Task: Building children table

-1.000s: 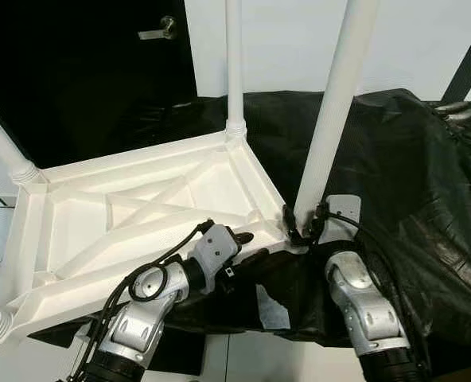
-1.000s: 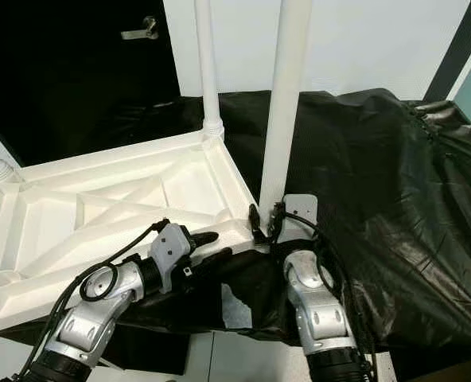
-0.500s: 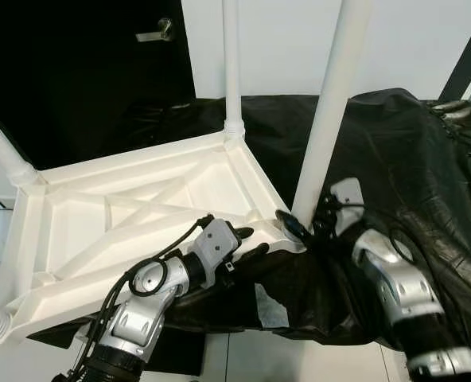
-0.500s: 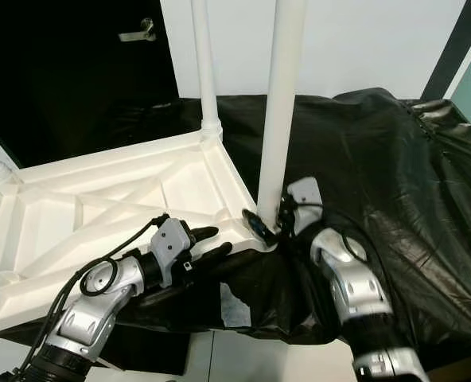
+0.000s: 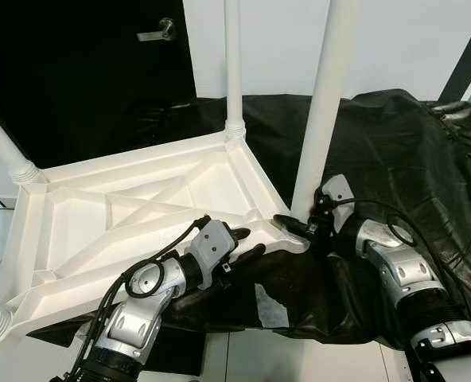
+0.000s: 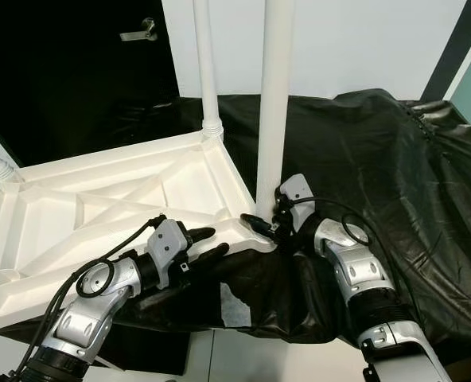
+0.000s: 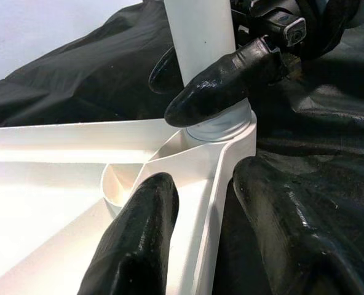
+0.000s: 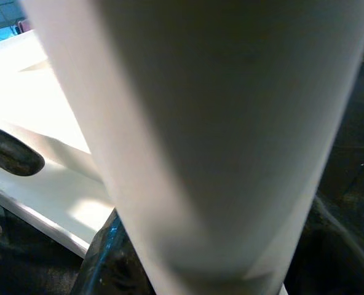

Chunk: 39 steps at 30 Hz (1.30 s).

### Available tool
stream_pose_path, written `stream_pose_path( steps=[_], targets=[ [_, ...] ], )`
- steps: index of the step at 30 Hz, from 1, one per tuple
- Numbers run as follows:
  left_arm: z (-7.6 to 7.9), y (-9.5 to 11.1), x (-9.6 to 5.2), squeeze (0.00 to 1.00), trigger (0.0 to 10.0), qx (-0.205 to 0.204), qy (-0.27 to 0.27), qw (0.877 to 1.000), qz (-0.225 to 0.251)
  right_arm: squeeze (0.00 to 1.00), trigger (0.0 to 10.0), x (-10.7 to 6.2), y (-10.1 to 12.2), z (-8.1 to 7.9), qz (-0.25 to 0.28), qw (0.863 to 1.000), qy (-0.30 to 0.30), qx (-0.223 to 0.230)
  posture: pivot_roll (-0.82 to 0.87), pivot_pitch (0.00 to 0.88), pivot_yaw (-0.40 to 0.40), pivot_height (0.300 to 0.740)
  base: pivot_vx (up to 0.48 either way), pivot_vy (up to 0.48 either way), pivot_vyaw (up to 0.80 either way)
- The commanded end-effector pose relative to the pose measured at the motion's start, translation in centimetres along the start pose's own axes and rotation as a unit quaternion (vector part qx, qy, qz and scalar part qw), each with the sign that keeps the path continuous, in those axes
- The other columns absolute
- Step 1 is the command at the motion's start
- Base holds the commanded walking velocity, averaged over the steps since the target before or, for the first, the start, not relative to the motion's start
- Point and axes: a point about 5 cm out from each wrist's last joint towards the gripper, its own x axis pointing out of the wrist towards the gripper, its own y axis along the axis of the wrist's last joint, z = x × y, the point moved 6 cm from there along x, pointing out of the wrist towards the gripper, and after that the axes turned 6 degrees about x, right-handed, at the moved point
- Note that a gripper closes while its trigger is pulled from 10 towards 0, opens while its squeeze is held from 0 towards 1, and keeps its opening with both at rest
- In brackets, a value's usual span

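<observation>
The white children's table (image 5: 140, 207) lies upside down on a black sheet, with legs standing up from its corners. The near-right leg (image 5: 319, 119) stands in its corner socket (image 7: 222, 129). My right gripper (image 5: 299, 227) is shut on the base of that leg, one finger (image 7: 225, 86) across its front and the other behind it. The leg (image 8: 219, 123) is very close in the right wrist view. My left gripper (image 5: 247, 243) is open around the table's near rim (image 7: 206, 184), one finger (image 7: 139, 239) inside the frame and the other (image 7: 286, 221) outside it.
The black sheet (image 5: 410, 159) covers the surface to the right and behind. A far leg (image 5: 234, 64) and a left leg (image 5: 5, 151) stand upright. A dark door with a handle (image 5: 157, 32) is behind. White floor (image 5: 243, 358) lies below the near edge.
My right arm has swung out to the right and its wrist has turned, staying at the leg's base. The leg now stands more upright. My left gripper has kept its place.
</observation>
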Motion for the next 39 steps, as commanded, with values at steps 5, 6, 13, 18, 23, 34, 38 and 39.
stream_pose_path(
  steps=[5, 6, 13, 18, 23, 34, 38, 39],
  targets=[
    [-0.2, -0.3, -0.3, 0.0, 10.0, 0.0, 0.016, 1.0, -0.01, 0.0, 3.6, -0.6, -1.7, -0.1, -0.023, 0.999, -0.023, 0.014, -0.01, 0.0, 0.021, 0.74, 0.0, 0.0, 0.0],
    [-0.2, -0.3, -0.3, 0.0, 10.0, 0.0, 0.016, 1.0, -0.01, 0.0, 3.6, -0.6, -1.7, -0.1, -0.023, 0.999, -0.023, 0.014, -0.01, 0.0, 0.021, 0.74, 0.0, 0.0, 0.0],
    [0.0, -0.3, -0.2, 0.0, 10.0, -0.001, 0.01, 1.0, -0.009, 0.0, 10.0, -0.7, -2.4, 0.9, -0.019, 0.988, -0.15, 0.026, -0.02, 0.0, 0.023, 0.74, 0.0, 0.0, 0.0],
    [0.1, -0.3, -0.1, 0.0, 10.0, -0.001, 0.007, 1.0, -0.009, 0.0, 10.0, -0.7, -2.8, 0.8, -0.011, 0.971, -0.229, 0.074, -0.02, 0.0, 0.021, 0.74, 0.0, 0.0, 0.0],
    [0.3, -0.3, 0.0, 0.0, 10.0, -0.001, 0.002, 1.0, -0.007, 0.0, 10.0, -1.0, -3.1, 0.9, -0.006, 0.939, -0.333, 0.089, -0.02, 0.0, 0.02, 0.74, 0.0, 0.0, 0.0],
    [0.6, -0.2, 0.1, 0.0, 10.0, -0.001, -0.003, 1.0, -0.004, 0.0, 10.0, -2.3, -2.8, 0.7, -0.004, 0.877, -0.469, 0.106, -0.02, 0.0, 0.013, 0.74, 0.0, 0.0, 0.0],
    [0.4, -0.1, 0.1, 0.0, 10.0, 0.0, 0.001, 1.0, -0.004, 0.0, 10.0, -2.0, -2.7, 0.1, -0.003, 0.877, -0.466, 0.114, -0.01, 0.0, 0.007, 0.74, 0.0, 0.0, 0.0],
    [0.4, -0.1, 0.1, 0.0, 10.0, 0.0, 0.001, 1.0, -0.004, 0.0, 10.0, -1.9, -2.7, 0.1, -0.002, 0.877, -0.465, 0.117, -0.01, 0.0, 0.007, 0.74, 0.0, 0.0, 0.0]
  ],
)
